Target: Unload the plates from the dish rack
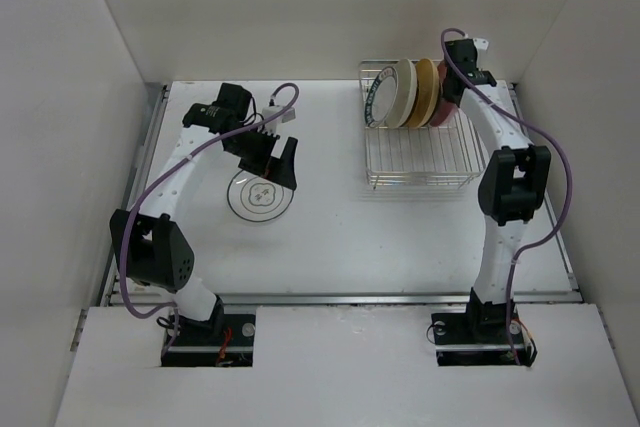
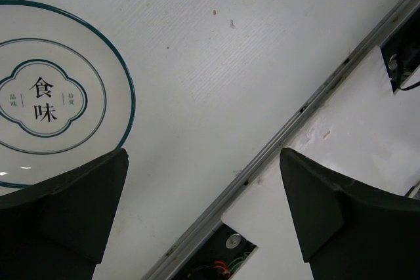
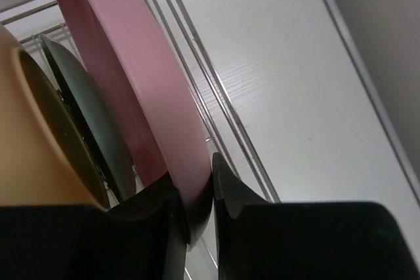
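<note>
The silver wire dish rack [image 1: 420, 159] stands at the back right with several plates upright at its far end: a white teal-rimmed one [image 1: 382, 97], a cream one [image 1: 405, 93], a mustard one [image 1: 426, 93] and a pink one [image 1: 443, 107]. My right gripper [image 1: 455, 82] is shut on the pink plate's rim [image 3: 141, 90], one finger on each face. A white plate with dark rings [image 1: 259, 193] lies flat on the table at the left. My left gripper [image 1: 275, 159] is open and empty well above this plate [image 2: 52, 103].
The rack's near half holds nothing, its wires [image 3: 216, 96] run beside the pink plate. A metal rail [image 2: 295, 129] borders the table's near edge. White walls close in the left, right and back sides.
</note>
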`<state>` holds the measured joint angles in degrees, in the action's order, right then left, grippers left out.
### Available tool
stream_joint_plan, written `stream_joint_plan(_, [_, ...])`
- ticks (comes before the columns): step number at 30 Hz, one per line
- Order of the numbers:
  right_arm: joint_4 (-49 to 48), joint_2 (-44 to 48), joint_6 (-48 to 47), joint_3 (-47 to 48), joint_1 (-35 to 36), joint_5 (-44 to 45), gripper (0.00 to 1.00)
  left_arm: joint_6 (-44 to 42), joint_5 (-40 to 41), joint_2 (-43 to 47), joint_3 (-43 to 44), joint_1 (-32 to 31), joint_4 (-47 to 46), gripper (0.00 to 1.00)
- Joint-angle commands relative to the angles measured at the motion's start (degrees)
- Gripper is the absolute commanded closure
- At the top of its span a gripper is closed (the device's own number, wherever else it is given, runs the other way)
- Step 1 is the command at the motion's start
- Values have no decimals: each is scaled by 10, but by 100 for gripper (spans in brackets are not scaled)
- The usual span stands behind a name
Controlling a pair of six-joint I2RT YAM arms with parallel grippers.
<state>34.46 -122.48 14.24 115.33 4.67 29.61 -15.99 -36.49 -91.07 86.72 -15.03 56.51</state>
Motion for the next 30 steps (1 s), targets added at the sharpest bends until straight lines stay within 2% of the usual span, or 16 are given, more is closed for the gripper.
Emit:
stream_joint_plan(1, [-42,72,7,7,-3,89,100,-1,-18,10,2,-2,5,0])
stream_joint_plan(9, [-62,174,-111,18,30,266,100,-6,5,50,13,-12,18,0])
stream_joint_plan(13, [-51,229,-131,40,48,307,100,-1,20,63,28,-18,28,0])
stream_joint_plan(15, [-37,259,-131,35,73,292,100,7,26,70,43,-18,34,0])
stream_joint_plan(17, [-32,327,-114,-14,96,218,100,14,26,91,43,-18,34,0])
stream_joint_plan(18, [-32,374,-114,-67,117,88,100,24,26,105,43,-18,25,0])
stream_joint_plan(19, [-32,375,-106,-68,125,13,100,31,26,111,43,-18,25,0])
stream_joint_plan(21, [-38,423,-72,-148,138,-128,100,44,26,125,43,-18,3,0])
stream_joint_plan(22, [-53,436,-61,-178,144,-287,100,52,26,131,36,-18,-5,0])
stream_joint_plan(23, [-74,457,-52,-246,144,-366,100,52,26,142,30,-18,-18,0])
stream_joint_plan(26, [-182,473,-21,-357,180,-585,100,62,53,156,16,-18,-38,0])
stream_joint_plan(30, [-265,467,10,-402,239,-680,100,88,136,161,-16,-18,-63,0])
